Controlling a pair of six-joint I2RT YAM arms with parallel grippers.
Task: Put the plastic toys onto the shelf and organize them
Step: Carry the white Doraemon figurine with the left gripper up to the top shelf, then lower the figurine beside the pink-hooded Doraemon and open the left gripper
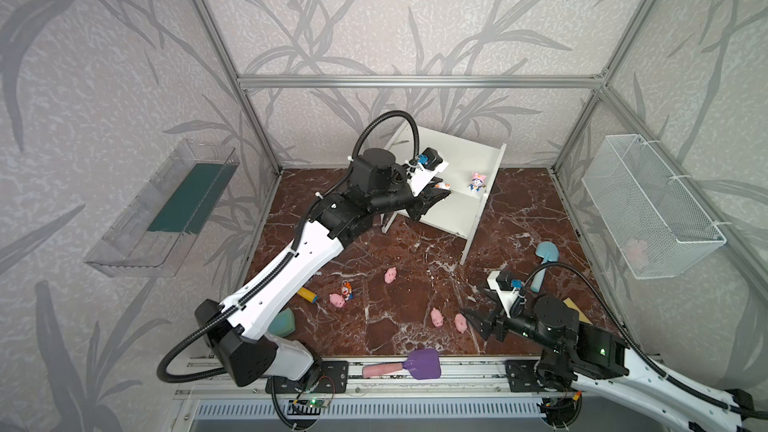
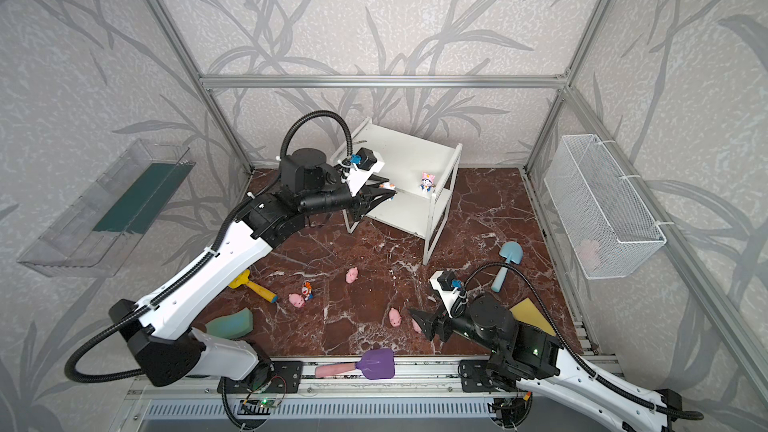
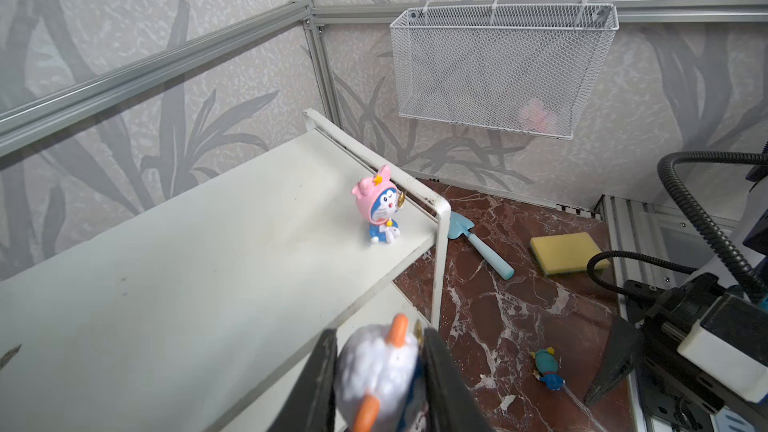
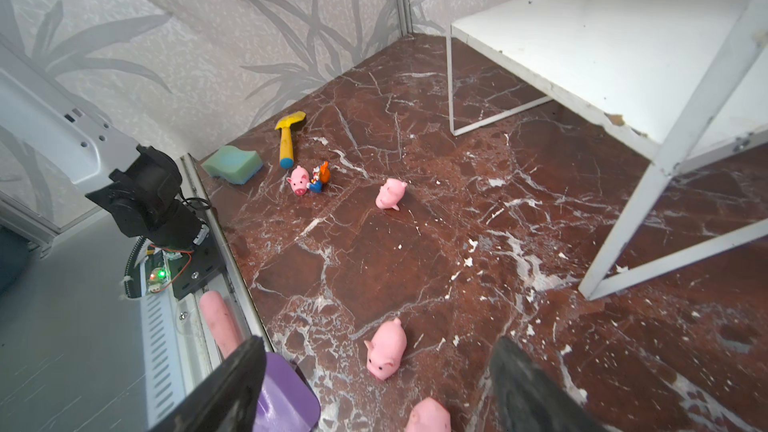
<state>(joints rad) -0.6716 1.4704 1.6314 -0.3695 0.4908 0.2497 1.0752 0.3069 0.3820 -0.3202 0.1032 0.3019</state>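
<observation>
The white shelf point(image 1: 469, 155) point(image 2: 415, 151) stands at the back. A pink-hatted figurine point(image 1: 477, 182) point(image 3: 380, 209) sits on its upper board. My left gripper point(image 1: 438, 195) point(image 3: 380, 336) is shut on a white-hatted figurine point(image 3: 374, 371) at that board's front edge. My right gripper point(image 1: 478, 305) point(image 4: 378, 367) hangs open low over the floor. Two pink pigs point(image 4: 386, 349) point(image 4: 428, 415) lie between its spread fingers. Farther off lie another pig point(image 1: 390, 275), and a pig point(image 1: 337, 300) beside an orange-hatted figurine point(image 1: 347, 290). A teal-hatted figurine point(image 3: 546, 367) lies on the floor.
A purple shovel point(image 1: 411, 365) lies on the front rail and a blue shovel point(image 1: 544, 261) at the right. A yellow hammer point(image 2: 253, 286) and green sponge point(image 2: 232, 322) lie left, a yellow sponge point(image 2: 532, 315) right. A wire basket point(image 1: 652, 205) and clear tray point(image 1: 166, 205) hang on the walls.
</observation>
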